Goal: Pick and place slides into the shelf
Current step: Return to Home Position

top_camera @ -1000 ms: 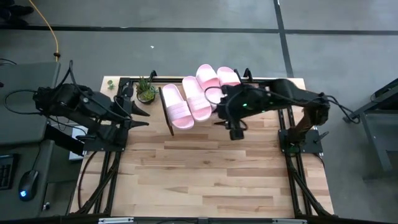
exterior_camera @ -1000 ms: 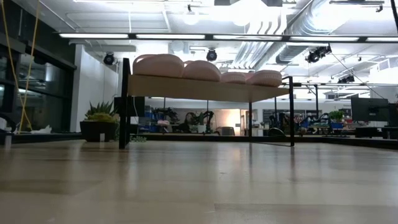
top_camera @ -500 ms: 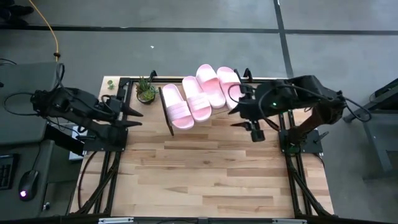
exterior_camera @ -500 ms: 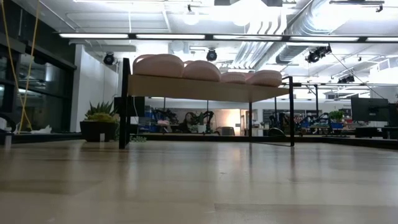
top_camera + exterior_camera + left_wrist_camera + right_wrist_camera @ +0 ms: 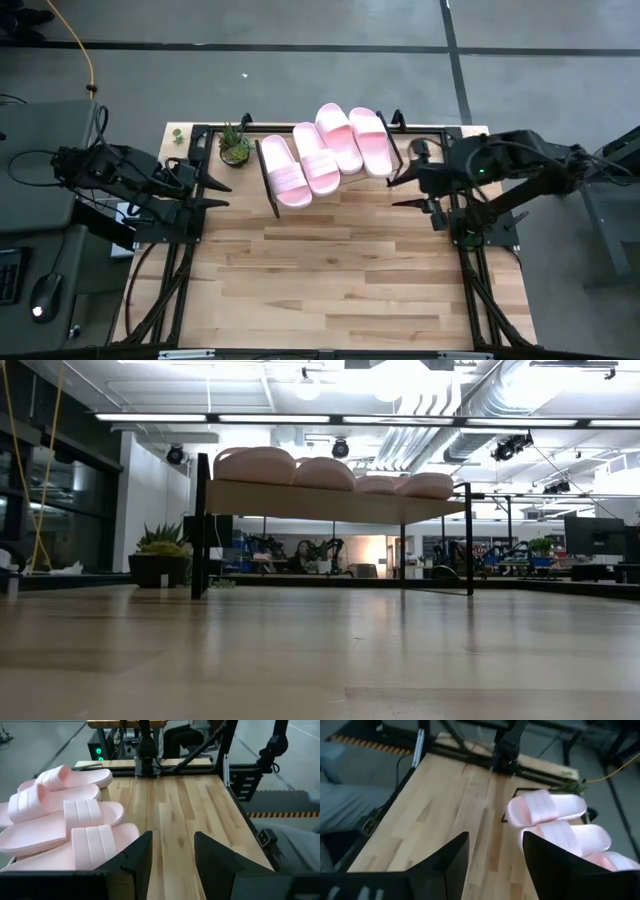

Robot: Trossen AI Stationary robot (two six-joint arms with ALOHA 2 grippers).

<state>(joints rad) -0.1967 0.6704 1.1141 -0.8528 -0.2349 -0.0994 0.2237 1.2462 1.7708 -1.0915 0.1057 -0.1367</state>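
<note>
Several pale pink slides (image 5: 325, 153) lie side by side, soles down, on the slanted shelf (image 5: 270, 190) at the table's far edge; the low view shows them (image 5: 325, 472) on the raised board. My left gripper (image 5: 218, 188) hovers open at the table's left edge, left of the shelf, holding nothing (image 5: 172, 857). My right gripper (image 5: 402, 192) hovers open near the table's right edge, right of the slides, also holding nothing (image 5: 495, 855).
A small potted plant (image 5: 235, 144) stands at the far left, beside the shelf's frame. The wooden tabletop (image 5: 330, 270) stretches toward the near edge. Black arm mounts (image 5: 485, 225) stand at both side edges.
My right gripper has drawn back from the slides toward the table's right edge, staying open. My left gripper has pulled back a little toward the left edge. The slides have stayed on the shelf.
</note>
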